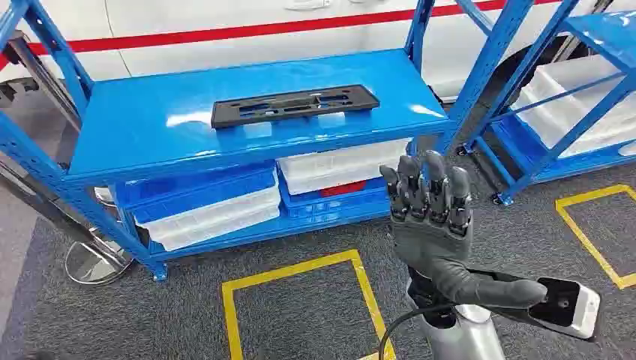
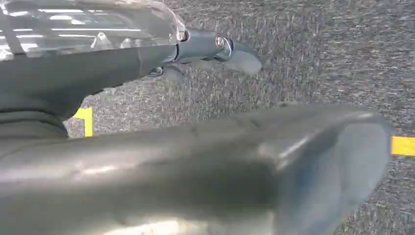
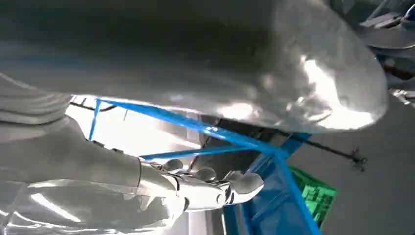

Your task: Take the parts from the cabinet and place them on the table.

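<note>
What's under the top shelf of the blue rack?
Under the top shelf, which carries a black part, sit stacked blue bins and white bins on the lower shelf. Apart from something red in the right-hand blue bin, their contents are hidden by the shelf above.

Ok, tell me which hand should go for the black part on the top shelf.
Right, probably. The right hand is raised in front of the blue rack, fingers apart and holding nothing, below and right of the black part. The left hand hangs over the carpet, also holding nothing.
</note>
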